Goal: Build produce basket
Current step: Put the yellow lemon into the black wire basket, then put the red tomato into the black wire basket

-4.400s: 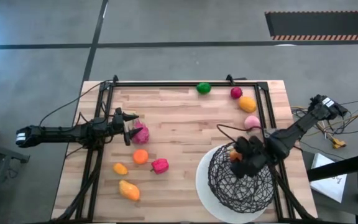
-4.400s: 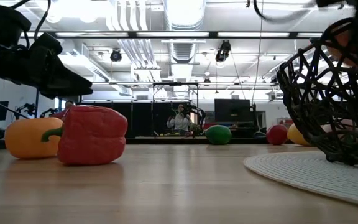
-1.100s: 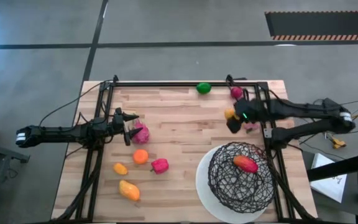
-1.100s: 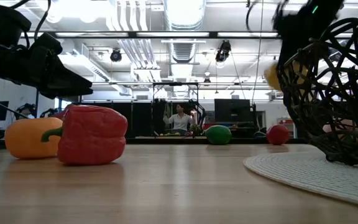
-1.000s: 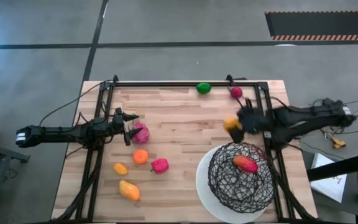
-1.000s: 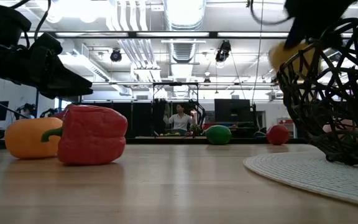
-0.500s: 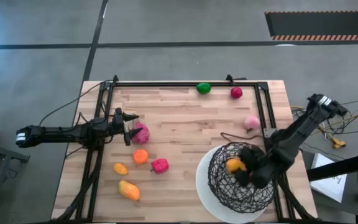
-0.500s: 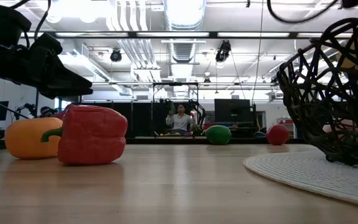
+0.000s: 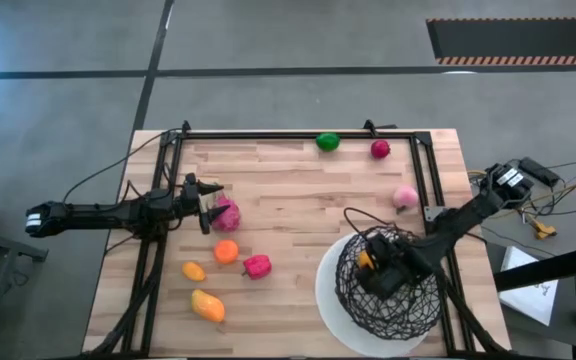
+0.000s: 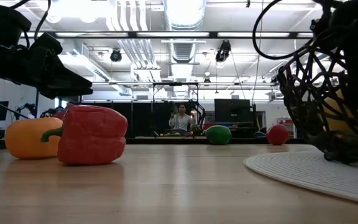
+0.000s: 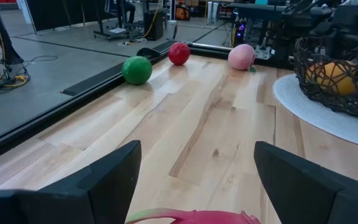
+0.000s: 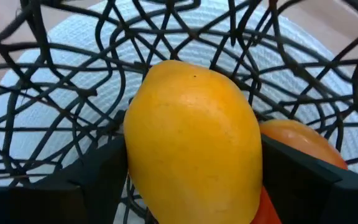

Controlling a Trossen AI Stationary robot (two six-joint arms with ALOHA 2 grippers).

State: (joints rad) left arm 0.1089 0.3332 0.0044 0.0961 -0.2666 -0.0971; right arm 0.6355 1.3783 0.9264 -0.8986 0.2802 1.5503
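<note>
Just swung my right hand (image 9: 376,268) down into the round black wire-mesh basket (image 9: 418,305), clamped on the yellow-orange toy mango (image 12: 191,146), red-orange fruit (image 12: 294,144) right beside it. Release next, I reckon.

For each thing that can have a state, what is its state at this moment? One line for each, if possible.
basket: upright on its white base, holding two fruits.
yellow fruit: between the fingers of the right gripper, inside the basket.
orange-red fruit: lying in the basket beside the yellow one.
left gripper: open, above the magenta fruit, not gripping it.
green ball: loose on the table.
</note>
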